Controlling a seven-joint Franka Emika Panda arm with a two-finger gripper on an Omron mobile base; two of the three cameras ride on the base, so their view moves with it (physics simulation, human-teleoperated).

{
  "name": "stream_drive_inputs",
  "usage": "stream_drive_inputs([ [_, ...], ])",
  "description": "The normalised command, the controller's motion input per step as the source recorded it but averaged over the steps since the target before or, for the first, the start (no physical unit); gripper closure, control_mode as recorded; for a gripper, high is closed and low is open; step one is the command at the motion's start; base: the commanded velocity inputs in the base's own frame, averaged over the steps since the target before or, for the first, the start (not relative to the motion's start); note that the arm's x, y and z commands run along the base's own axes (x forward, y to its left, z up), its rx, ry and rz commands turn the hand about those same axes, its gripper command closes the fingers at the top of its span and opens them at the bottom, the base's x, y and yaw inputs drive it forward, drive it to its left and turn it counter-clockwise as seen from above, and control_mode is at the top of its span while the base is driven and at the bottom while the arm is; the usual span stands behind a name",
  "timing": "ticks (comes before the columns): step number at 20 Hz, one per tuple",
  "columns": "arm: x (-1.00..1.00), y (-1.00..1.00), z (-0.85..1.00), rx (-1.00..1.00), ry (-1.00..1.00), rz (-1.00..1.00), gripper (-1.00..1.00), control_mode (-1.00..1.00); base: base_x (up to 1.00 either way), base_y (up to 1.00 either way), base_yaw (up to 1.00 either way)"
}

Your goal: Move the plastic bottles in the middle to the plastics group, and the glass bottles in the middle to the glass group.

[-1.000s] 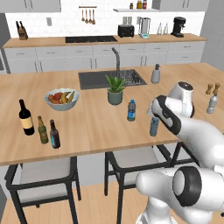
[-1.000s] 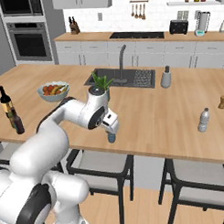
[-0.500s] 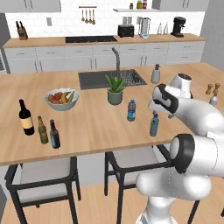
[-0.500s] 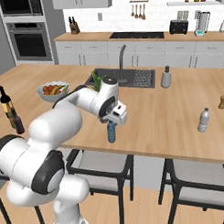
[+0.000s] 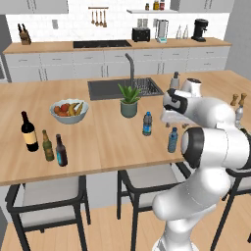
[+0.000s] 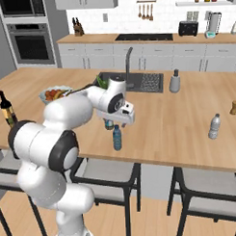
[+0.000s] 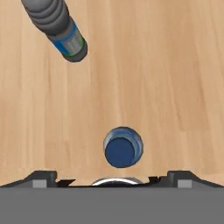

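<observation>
Two plastic bottles stand mid-counter, translucent blue with dark caps: one (image 5: 147,123) near the plant, one (image 5: 172,139) closer to the front edge (image 6: 117,138). My gripper (image 5: 170,119) hangs open just above and behind the nearer one (image 7: 122,148), whose cap shows from above between the wide-spread jaws. The other blue bottle (image 7: 59,26) is at the upper left there. At the far left stands the glass group: a cream-labelled wine bottle (image 5: 29,131) and an olive-green bottle (image 5: 47,145). A slim dark glass bottle (image 5: 61,150) with a blue label stands right beside them. The pale plastics-group bottle (image 6: 214,126) stands far right.
A fruit bowl (image 5: 69,111), a potted plant (image 5: 129,102) and the sink (image 5: 108,89) with its tap lie behind the bottles. A grey soap dispenser (image 6: 174,82) and brown shakers (image 5: 234,99) stand to the right. Stools sit under the counter's front edge.
The hand has risen slightly and shifted a little over the nearer blue bottle while the arm's elbow swung round. The jaws stayed open and no bottle moved.
</observation>
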Motion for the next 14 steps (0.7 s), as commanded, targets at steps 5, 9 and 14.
stream_drive_inputs([
  [5, 0.24, 0.01, -0.23, -0.11, 0.01, 0.20, -1.00, -1.00, 0.00, 0.00, 0.00],
  [9, 0.01, -0.01, -0.15, 0.00, 0.00, 0.17, -1.00, -1.00, 0.00, 0.00, 0.00],
  [14, -0.21, -0.06, -0.03, 0.00, 0.00, 0.11, -1.00, -1.00, 0.00, 0.00, 0.00],
])
